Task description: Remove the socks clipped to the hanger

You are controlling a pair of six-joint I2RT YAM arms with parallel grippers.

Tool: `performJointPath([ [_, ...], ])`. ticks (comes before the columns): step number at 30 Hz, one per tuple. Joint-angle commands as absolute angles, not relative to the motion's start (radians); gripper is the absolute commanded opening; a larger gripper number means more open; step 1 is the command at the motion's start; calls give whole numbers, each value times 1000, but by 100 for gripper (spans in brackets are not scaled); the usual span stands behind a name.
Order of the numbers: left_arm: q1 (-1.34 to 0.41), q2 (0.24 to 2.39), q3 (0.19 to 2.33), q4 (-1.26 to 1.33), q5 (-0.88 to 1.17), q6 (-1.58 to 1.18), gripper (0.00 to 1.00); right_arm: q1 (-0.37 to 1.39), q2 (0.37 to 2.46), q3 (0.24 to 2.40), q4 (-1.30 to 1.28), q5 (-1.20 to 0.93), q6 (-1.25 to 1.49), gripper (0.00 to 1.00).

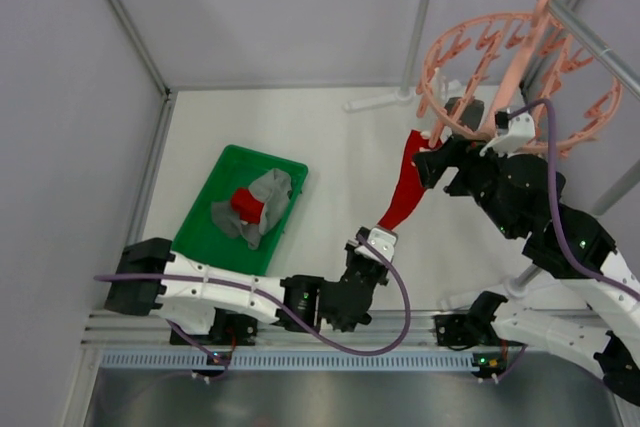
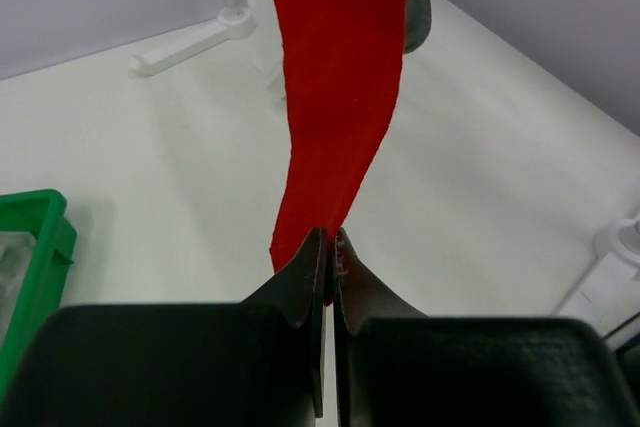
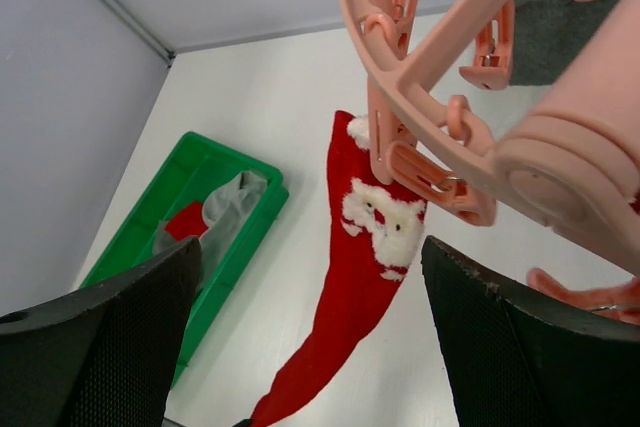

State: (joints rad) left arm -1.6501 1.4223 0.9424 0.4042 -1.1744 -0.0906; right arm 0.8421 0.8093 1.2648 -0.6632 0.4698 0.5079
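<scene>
A long red sock (image 1: 404, 187) with a white Santa face (image 3: 385, 222) hangs from a clip (image 3: 430, 172) on the pink hanger (image 1: 520, 57), stretched down and to the left. My left gripper (image 2: 331, 237) is shut on its lower end (image 2: 300, 237), well above the table (image 1: 378, 237). My right gripper (image 1: 447, 137) is open at the hanger's near rim. Its fingers (image 3: 120, 327) stand wide on either side of the sock and the clip and touch neither. Grey fabric (image 3: 575, 27) shows behind the hanger's spokes (image 3: 470, 37).
A green tray (image 1: 200, 222) on the left of the table holds grey and red socks (image 1: 255, 205). The white foot of the stand (image 1: 375, 102) lies at the back. Metal frame posts (image 1: 420, 17) and grey walls enclose the table.
</scene>
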Motion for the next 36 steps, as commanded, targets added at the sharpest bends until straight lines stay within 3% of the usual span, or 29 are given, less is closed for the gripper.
performJointPath([
  [1, -1654, 1379, 951, 331, -1083, -190, 0, 848, 790, 1241, -598, 532, 503, 86],
  [10, -1654, 1279, 913, 293, -1005, -276, 0, 848, 761, 1186, -496, 522, 489, 84],
  [36, -1664, 1140, 948, 199, -899, -287, 0, 847, 861, 1235, -505, 595, 497, 83],
])
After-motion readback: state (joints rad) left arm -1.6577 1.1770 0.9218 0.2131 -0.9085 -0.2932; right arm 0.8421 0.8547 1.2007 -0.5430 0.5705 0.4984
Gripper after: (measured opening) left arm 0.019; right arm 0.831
